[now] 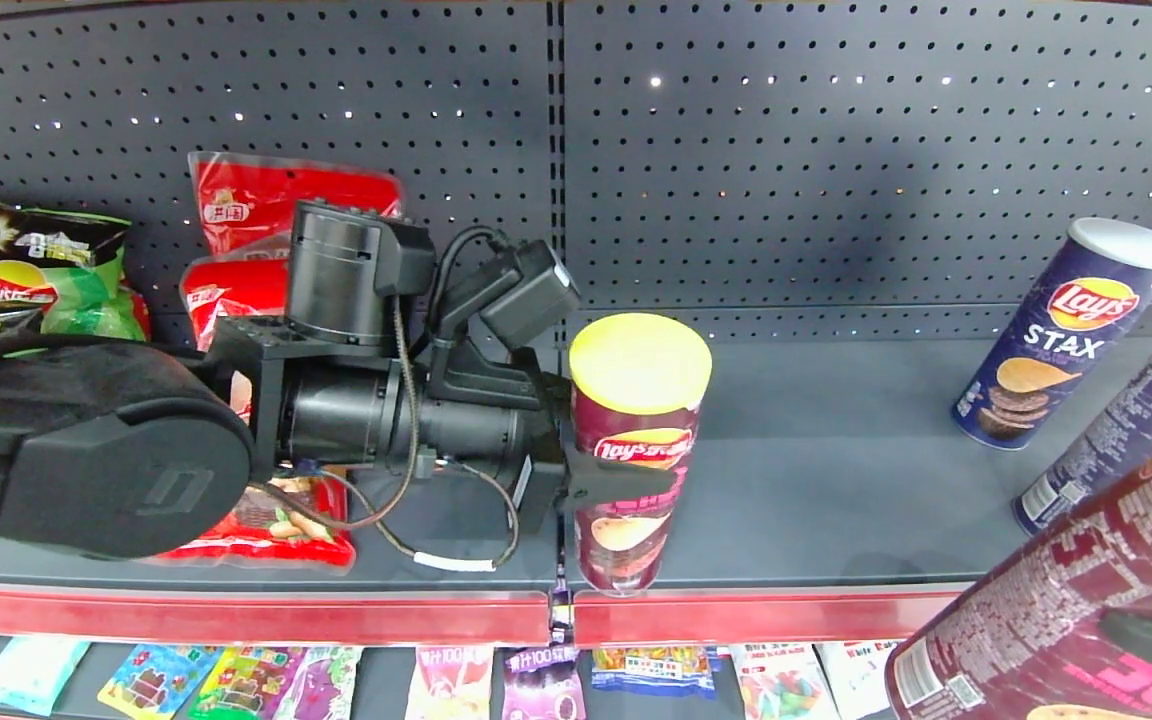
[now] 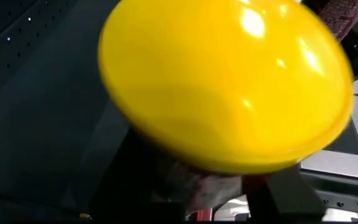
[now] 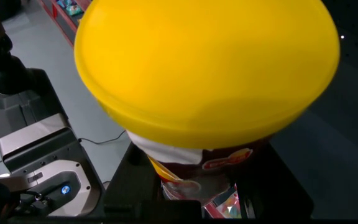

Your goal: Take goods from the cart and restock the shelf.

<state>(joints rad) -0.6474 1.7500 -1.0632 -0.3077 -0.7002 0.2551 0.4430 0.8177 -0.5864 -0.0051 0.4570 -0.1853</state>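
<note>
A maroon chips can with a yellow lid [image 1: 639, 420] stands upright on the grey shelf [image 1: 836, 480], close to its front edge. My left gripper [image 1: 636, 482] comes in from the left and is opening around this can at mid height; one finger [image 1: 626, 480] crosses its front. Its yellow lid [image 2: 229, 81] shows from above in the left wrist view. A second maroon can [image 1: 1066, 610] hangs tilted at the lower right, in front of the shelf, with my right gripper [image 3: 197, 196] shut on it below its yellow lid [image 3: 204, 68].
Two blue chips cans [image 1: 1066, 330] [image 1: 1121, 430] lean at the shelf's right end. Red snack bags [image 1: 286, 200] and green chip bags [image 1: 46, 265] stand at the back left, a peanut bag [image 1: 266, 530] under my left arm. A red strip [image 1: 756, 615] edges the shelf; sweets packets [image 1: 536, 685] lie below.
</note>
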